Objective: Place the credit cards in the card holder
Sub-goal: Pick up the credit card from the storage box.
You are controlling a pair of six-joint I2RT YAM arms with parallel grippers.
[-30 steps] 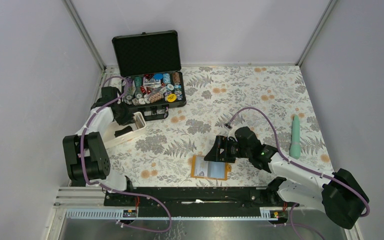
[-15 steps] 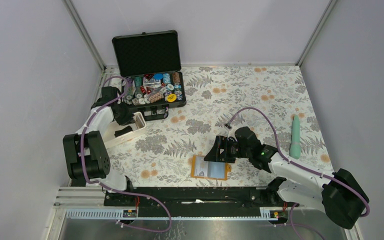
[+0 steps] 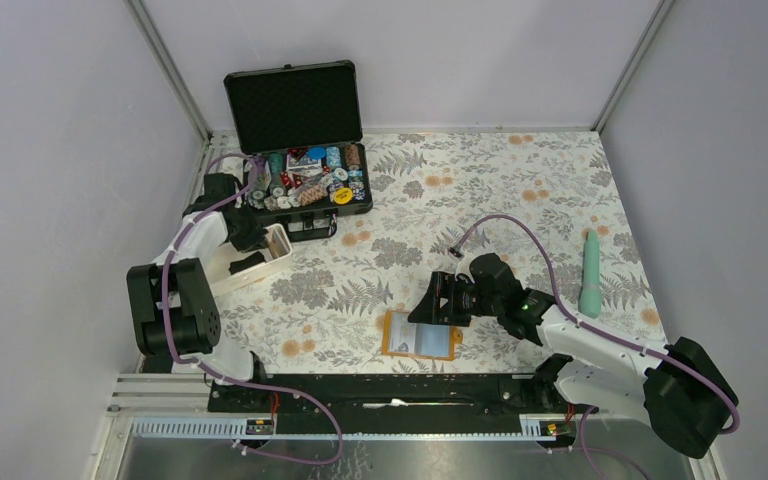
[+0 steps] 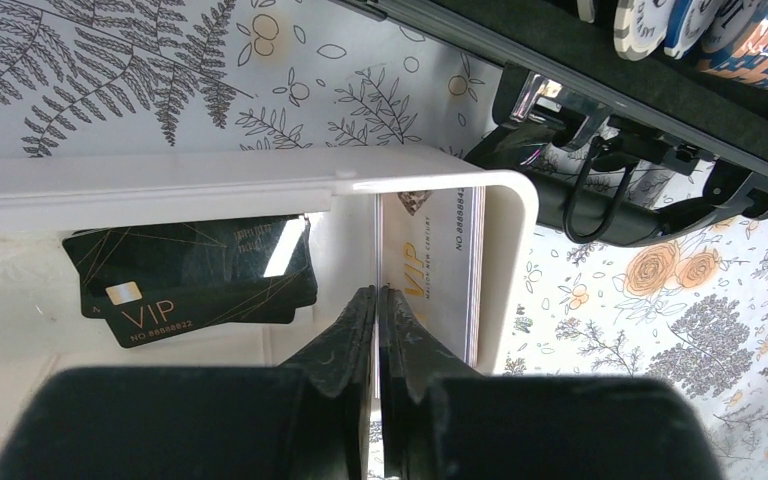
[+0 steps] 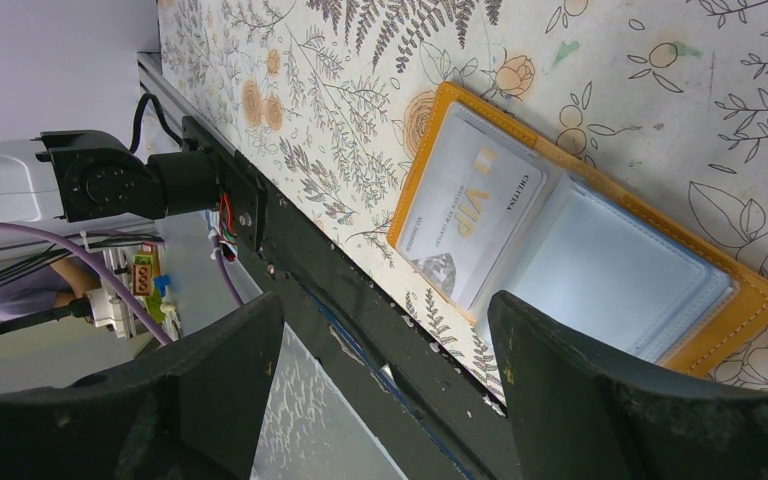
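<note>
The orange card holder (image 3: pixel 420 335) lies open near the table's front edge, with a pale VIP card (image 5: pixel 470 215) inside its left clear sleeve. My right gripper (image 3: pixel 438 300) hovers open just above its far edge, nothing between the fingers (image 5: pixel 560 390). My left gripper (image 4: pixel 376 295) reaches down into the white tray (image 4: pixel 260 180) and is shut on the edge of a thin pale credit card (image 4: pixel 376 240) standing upright. More pale cards (image 4: pixel 440 270) stand stacked against the tray's end wall. Black VIP cards (image 4: pixel 190 280) lie flat in the tray beside them.
An open black case (image 3: pixel 300 150) of poker chips stands right behind the tray, its latches (image 4: pixel 600 190) close to the tray's end. A teal stick-shaped object (image 3: pixel 591 272) lies at the right. The rail (image 5: pixel 290 260) runs along the front edge by the card holder.
</note>
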